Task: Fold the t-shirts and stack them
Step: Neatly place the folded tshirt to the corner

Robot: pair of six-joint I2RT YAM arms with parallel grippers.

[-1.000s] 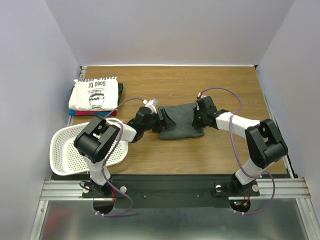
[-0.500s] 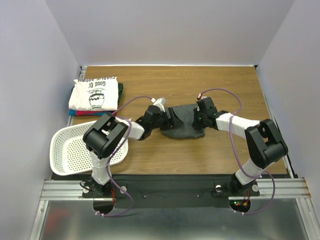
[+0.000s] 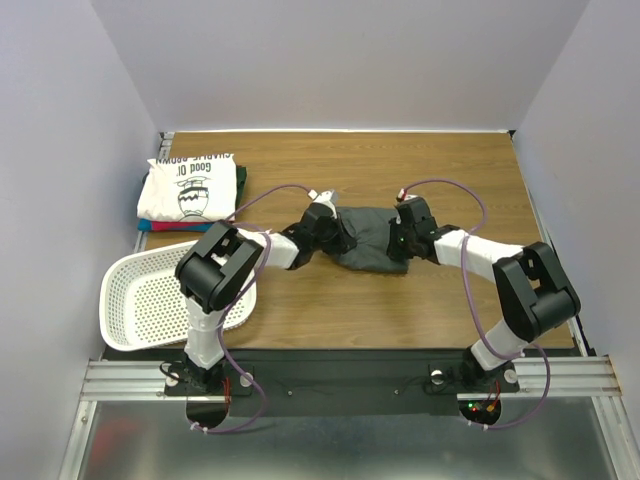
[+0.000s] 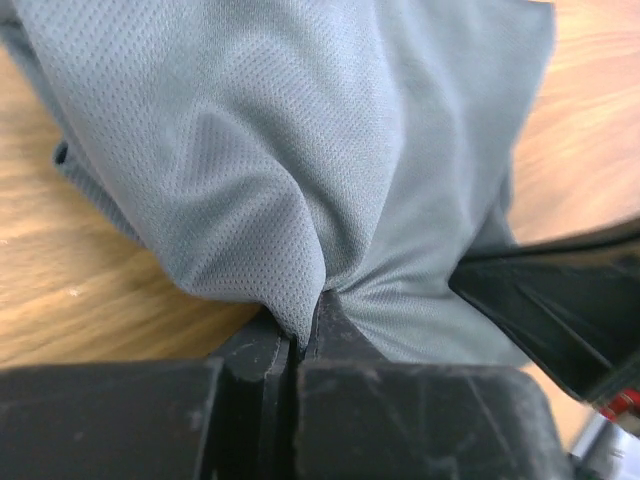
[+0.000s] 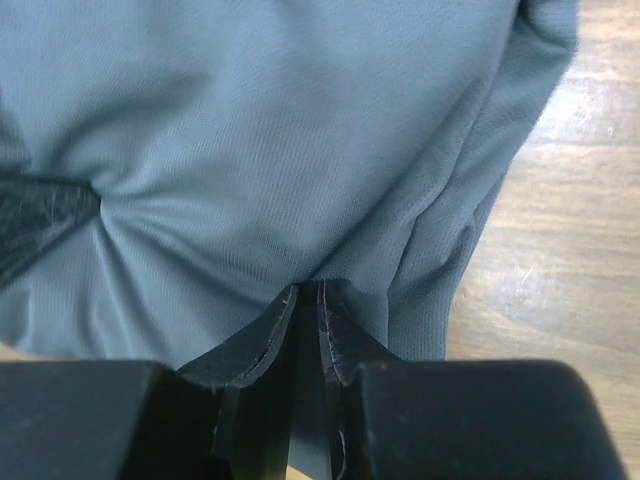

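While both grippers pinch it from opposite sides, the charcoal-grey t-shirt (image 3: 372,242) lies bunched at the middle of the wooden table (image 3: 330,310). The left gripper (image 4: 300,335) has its jaws pressed together on a fold at the cloth's left edge. The right gripper (image 5: 310,295) nips a fold at its right edge. Well apart, at the far left, the white printed t-shirt (image 3: 192,187) tops a folded stack with red and blue edges beneath. The white perforated basket (image 3: 140,300) lies just nearer than that stack, partly overlapped by the left arm (image 3: 215,275).
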